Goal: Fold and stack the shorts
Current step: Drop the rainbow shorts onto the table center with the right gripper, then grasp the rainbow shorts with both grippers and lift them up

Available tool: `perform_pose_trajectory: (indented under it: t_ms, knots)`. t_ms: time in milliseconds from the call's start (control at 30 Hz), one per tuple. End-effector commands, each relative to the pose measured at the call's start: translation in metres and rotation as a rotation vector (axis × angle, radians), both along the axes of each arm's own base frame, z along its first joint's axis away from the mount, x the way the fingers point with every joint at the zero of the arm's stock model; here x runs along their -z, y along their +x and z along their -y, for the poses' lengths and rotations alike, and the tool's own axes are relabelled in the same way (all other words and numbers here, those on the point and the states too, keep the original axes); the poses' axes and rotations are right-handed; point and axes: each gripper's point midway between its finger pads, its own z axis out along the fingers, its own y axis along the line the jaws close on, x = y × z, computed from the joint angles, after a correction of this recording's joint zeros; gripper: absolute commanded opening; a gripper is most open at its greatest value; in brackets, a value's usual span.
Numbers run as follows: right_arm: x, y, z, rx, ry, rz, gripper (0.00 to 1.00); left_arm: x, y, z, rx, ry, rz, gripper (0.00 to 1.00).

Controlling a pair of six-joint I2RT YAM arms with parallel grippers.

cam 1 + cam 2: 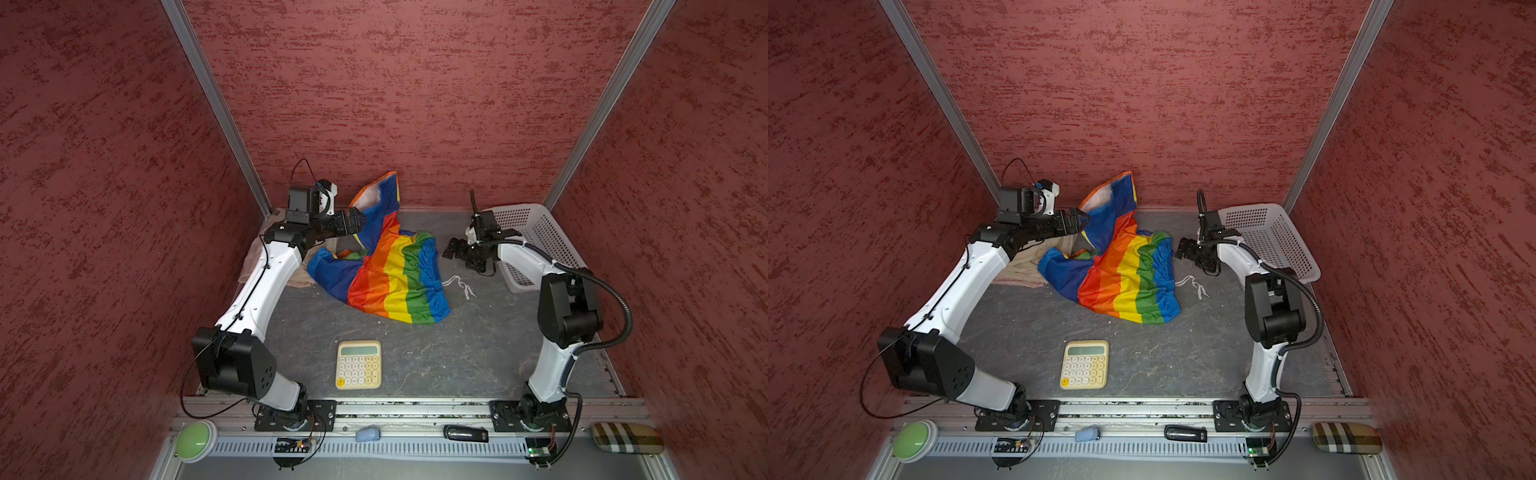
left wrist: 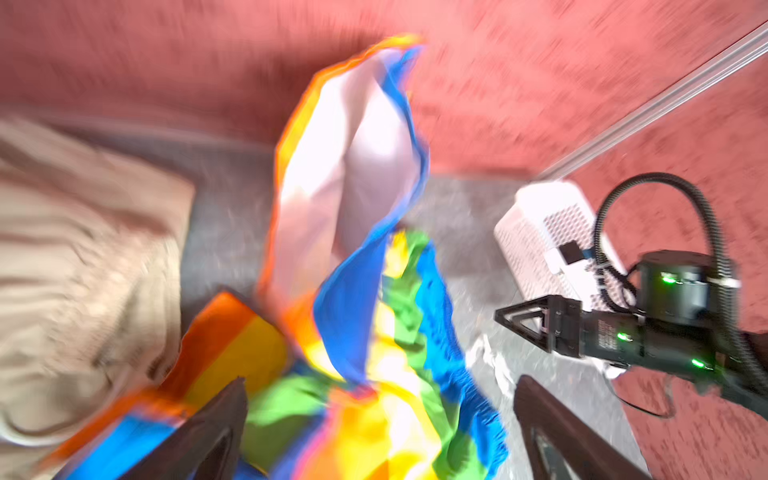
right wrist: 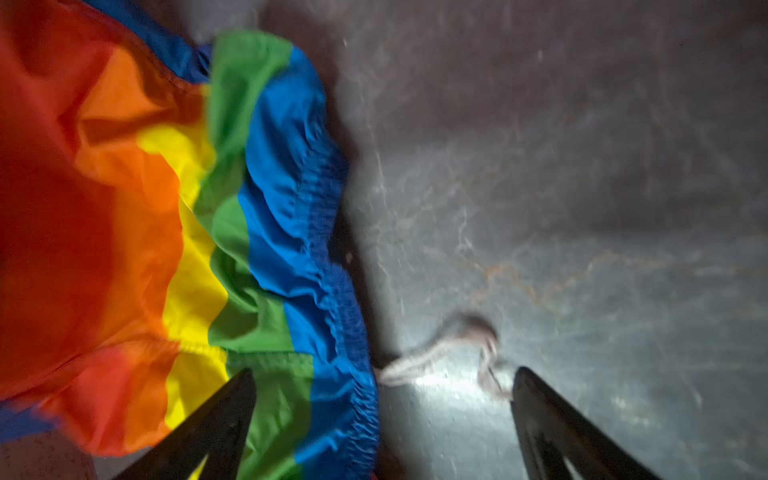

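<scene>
Lying crumpled, rainbow shorts (image 1: 390, 274) seemingly point waistband toward basket (image 1: 536, 237).

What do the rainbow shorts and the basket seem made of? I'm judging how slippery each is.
The rainbow shorts look like thin, glossy synthetic cloth, perhaps nylon: they shine and crease sharply. The basket looks like stiff white plastic with a smooth finish: its walls are punched with even rows of holes.

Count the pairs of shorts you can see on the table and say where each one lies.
2. The rainbow shorts lie mid-table, one leg airborne by the back wall. The beige shorts lie under the left arm, partly beneath the rainbow pair. More may be hidden.
</scene>
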Motion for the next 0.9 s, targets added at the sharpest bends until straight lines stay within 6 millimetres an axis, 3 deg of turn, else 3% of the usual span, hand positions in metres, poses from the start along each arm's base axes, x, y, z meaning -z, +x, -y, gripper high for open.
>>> perform_pose_trajectory:
  t_ms: [0,133,367,500,567,667,733,800,867]
  knots:
    - [-0.063,-0.012,-0.015,-0.062,-0.007,0.206,0.99,0.033,-0.003,0.010,0.032,-0.057,-0.125,0.99]
    - [-0.018,-0.051,-0.028,-0.092,0.021,0.123,0.99,0.042,-0.001,0.019,0.037,-0.133,-0.160,0.99]
    - [0.034,-0.090,-0.060,-0.176,0.044,0.033,0.99,0.033,-0.008,0.038,0.070,-0.189,-0.178,0.99]
    - [0.054,-0.107,-0.077,-0.250,0.044,0.003,0.92,0.043,-0.017,0.042,0.073,-0.197,-0.205,0.99]
    - [0.057,-0.111,-0.090,-0.280,0.070,0.000,0.77,0.047,-0.022,0.047,0.086,-0.203,-0.221,0.99]
    - [0.044,-0.107,-0.116,-0.318,0.148,0.010,0.35,0.049,-0.026,0.048,0.084,-0.199,-0.227,0.99]
    - [0.014,-0.095,-0.132,-0.325,0.216,0.056,0.17,0.041,-0.026,0.041,0.058,-0.221,-0.211,0.99]
    - [-0.034,-0.078,-0.144,-0.329,0.262,0.135,0.03,0.026,-0.025,0.034,0.036,-0.266,-0.187,0.99]
    - [-0.087,-0.066,-0.152,-0.340,0.291,0.220,0.00,0.008,-0.029,0.032,0.037,-0.287,-0.154,0.99]
